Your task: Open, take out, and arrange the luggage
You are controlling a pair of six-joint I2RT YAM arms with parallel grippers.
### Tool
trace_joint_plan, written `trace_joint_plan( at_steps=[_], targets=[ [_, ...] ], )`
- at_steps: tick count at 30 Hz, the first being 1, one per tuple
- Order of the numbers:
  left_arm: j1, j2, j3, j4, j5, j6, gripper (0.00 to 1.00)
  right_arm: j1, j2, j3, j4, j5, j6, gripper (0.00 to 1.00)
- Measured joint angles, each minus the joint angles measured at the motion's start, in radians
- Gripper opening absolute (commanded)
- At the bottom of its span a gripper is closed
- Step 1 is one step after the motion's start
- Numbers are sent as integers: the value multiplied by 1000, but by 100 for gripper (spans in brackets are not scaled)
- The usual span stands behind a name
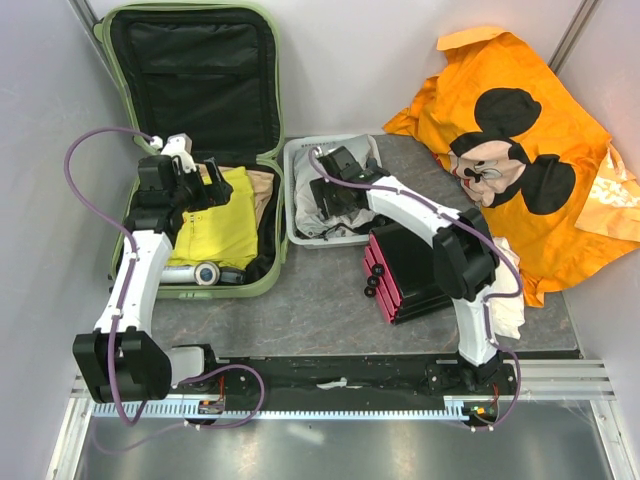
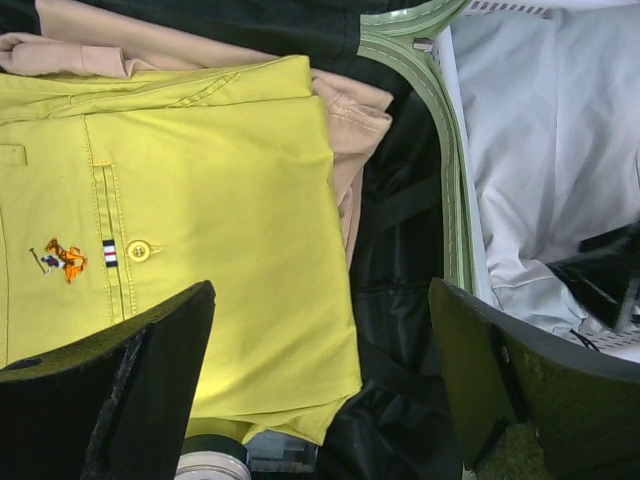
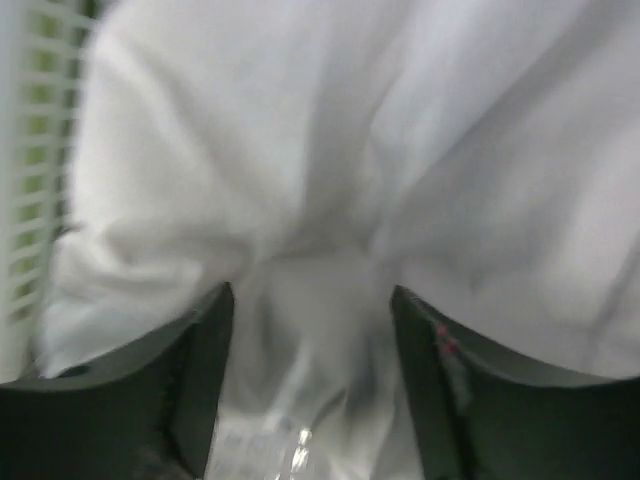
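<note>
Luggage (image 1: 195, 70), one, open: one yellow garment (image 2: 220, 200) beneath the wide-spread left gripper (image 2: 320, 300), its single button (image 2: 139, 250) visible only from the wrist. Right gripper (image 3: 312, 300) straddles white cloth (image 3: 350, 130); too blurred to tell its grip.

A folded yellow garment (image 2: 220, 200) with an embroidered logo is laid in the luggage (image 2: 447, 200). A beige garment (image 2: 355, 115) is tucked beneath it, exposed along its top and right edges. Right of the yellow garment, beyond the luggage's green rim, white cloth (image 2: 540, 150) is seen. The left gripper (image 2: 320, 295) is held over the yellow garment's upper part, fingers spread wide.
</note>
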Motion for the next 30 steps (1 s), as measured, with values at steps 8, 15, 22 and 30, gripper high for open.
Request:
trace_joint_plan(
  at_steps=[8,15,22,30],
  targets=[
    [2,-23,-18,14,-4,0,95,-47,-145,159,-45,-66,-11,64],
    [2,-43,-21,18,-34,0,95,-182,-113,166,-92,-2,-35,56],
    [2,-43,-23,18,-35,0,95,-177,58,134,-166,59,-66,52],
    [2,-53,-29,18,-37,0,95,-172,114,143,-159,40,-70,57]
  ],
)
